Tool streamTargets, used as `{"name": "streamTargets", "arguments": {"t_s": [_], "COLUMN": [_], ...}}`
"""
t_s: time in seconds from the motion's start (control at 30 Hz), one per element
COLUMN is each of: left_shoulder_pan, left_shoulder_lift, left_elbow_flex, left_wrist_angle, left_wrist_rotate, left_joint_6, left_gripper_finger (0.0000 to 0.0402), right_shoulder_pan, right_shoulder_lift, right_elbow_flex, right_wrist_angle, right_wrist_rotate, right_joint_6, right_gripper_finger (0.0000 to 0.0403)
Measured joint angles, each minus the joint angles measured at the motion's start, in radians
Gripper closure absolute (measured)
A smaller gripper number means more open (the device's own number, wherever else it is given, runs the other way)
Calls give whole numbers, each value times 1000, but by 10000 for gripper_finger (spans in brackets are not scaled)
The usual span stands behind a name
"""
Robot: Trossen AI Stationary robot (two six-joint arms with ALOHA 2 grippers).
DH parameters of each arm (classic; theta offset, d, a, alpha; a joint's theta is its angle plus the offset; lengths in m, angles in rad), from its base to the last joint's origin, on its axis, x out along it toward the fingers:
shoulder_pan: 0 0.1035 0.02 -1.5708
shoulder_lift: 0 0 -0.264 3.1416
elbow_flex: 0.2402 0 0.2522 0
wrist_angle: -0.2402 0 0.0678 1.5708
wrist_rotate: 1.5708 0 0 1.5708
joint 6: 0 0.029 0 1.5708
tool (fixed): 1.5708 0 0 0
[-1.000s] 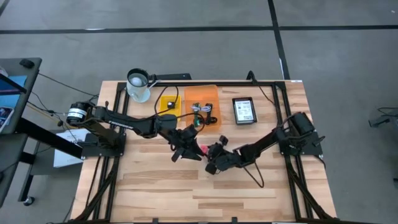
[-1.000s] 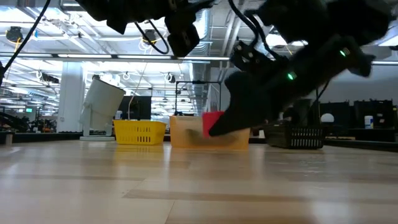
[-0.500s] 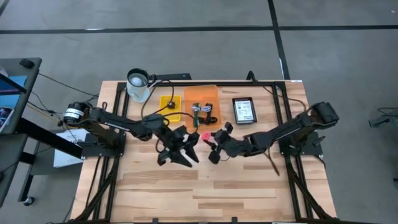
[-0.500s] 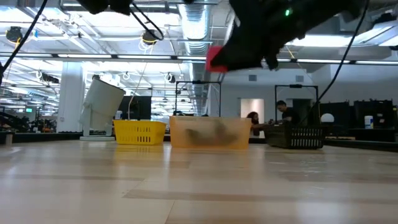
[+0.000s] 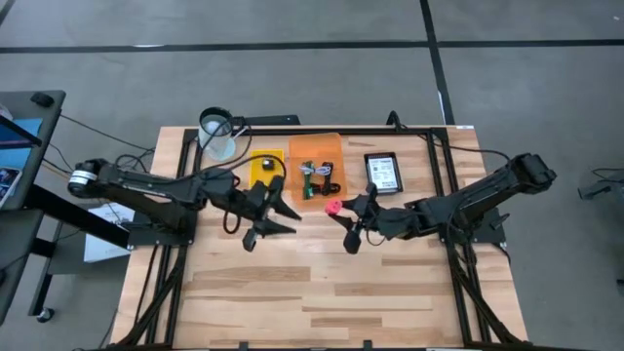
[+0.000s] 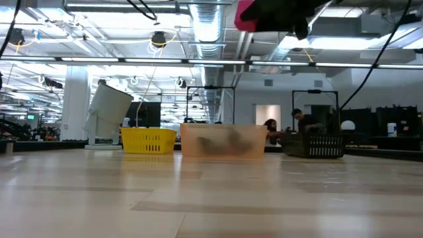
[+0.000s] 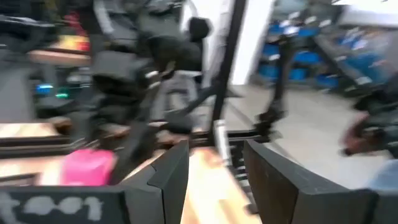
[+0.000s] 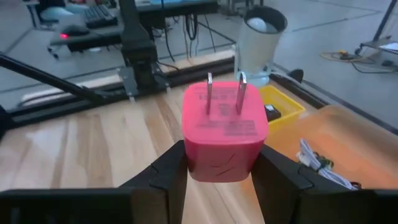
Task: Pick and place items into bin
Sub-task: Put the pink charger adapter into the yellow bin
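Note:
My right gripper is up over the table's middle, shut on a pink-red plug adapter with two metal prongs; the adapter also shows at the top of the low view. It hangs a little on the near side of the orange bin, which holds cables. My left gripper hovers open and empty to the adapter's left, its fingers apart in the left wrist view. A white card lies in a black tray at the far right. My right gripper pinches the adapter's body by two opposite sides between its two fingers. The fingers reach out nearly level, tipped slightly down, from the table's right. The adapter is lifted clear of the table, its prongs pointing up.
A yellow basket with a small black block stands left of the orange bin. A white cup sits at the far left corner. Black frame rails run along the table's sides. Bare wood lies toward the near edge.
My right gripper has risen from the tabletop with the pink adapter and carried it toward the far edge, nearer the orange bin. My left gripper has drawn back toward the table's left, risen and rolled about its own axis, staying open.

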Motion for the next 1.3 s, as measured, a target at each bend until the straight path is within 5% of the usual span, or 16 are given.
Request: {"name": "streamTargets", "arguments": {"t_s": [0.33,0.73,1.3], "left_shoulder_pan": [10,77,33], "left_shoulder_lift": [-27,60,106], "left_elbow_flex": [0,0,2], "left_wrist_angle": [-85,-53,95], "left_wrist_rotate": [-294,-155,-157], "left_joint_6": [167,95,85], "left_gripper_finger": [258,254,182], "right_shoulder_pan": [11,2,-34], "right_shoulder_lift": [-54,-46,-46], "right_elbow_flex": [9,67,67], "right_wrist_angle": [25,2,-43], "right_wrist_rotate": [-120,-270,-360], "right_joint_6": [-30,-132,-131], "right_gripper_finger": [263,262,262]}}
